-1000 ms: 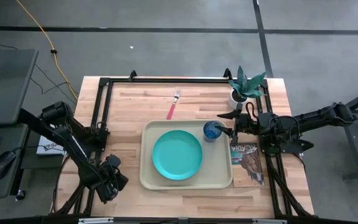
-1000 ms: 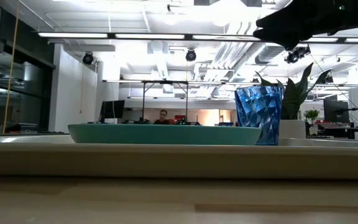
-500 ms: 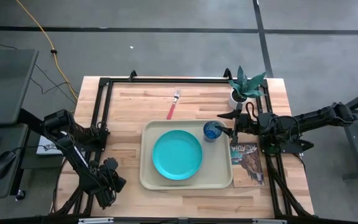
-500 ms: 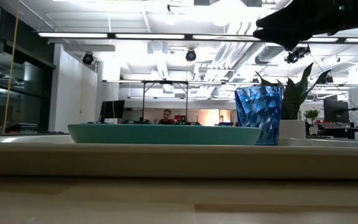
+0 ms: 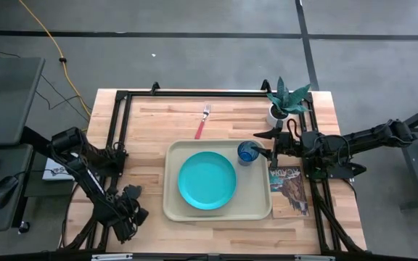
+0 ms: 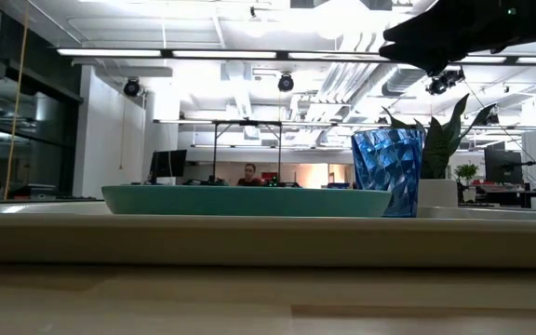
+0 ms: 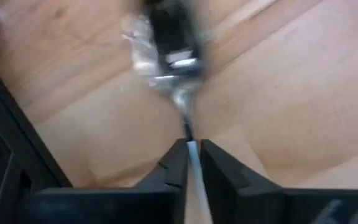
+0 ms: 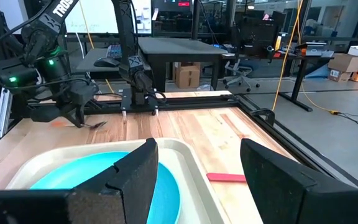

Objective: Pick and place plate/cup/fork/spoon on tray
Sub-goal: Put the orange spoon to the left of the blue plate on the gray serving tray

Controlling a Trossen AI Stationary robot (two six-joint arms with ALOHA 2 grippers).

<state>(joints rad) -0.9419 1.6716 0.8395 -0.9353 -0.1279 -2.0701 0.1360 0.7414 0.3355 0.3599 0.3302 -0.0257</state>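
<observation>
**Plate and cup on tray; spoon being gripped; fork left**

The plate (image 5: pixel 207 180) is seen lying in the middle of the tray (image 5: pixel 261 209), and the cup (image 5: pixel 246 152) stands upright in the tray's far right corner, just beside the plate. These two items are judged done.

The fork (image 5: pixel 202 123) is seen on the bare counter (image 5: pixel 158 127), beyond the tray and apart from it; it remains to be moved.

The spoon (image 7: pixel 166 56) is found at the counter's near left corner, well apart from the tray. The left end effector (image 7: pixel 191 158) is lowered over it, and its fingers are closed almost together on the spoon's thin stem. Whether the spoon is lifted cannot be told.

The right end effector (image 8: pixel 197 162) is held partly open with nothing in it, just beside the cup at the tray's right edge.
</observation>
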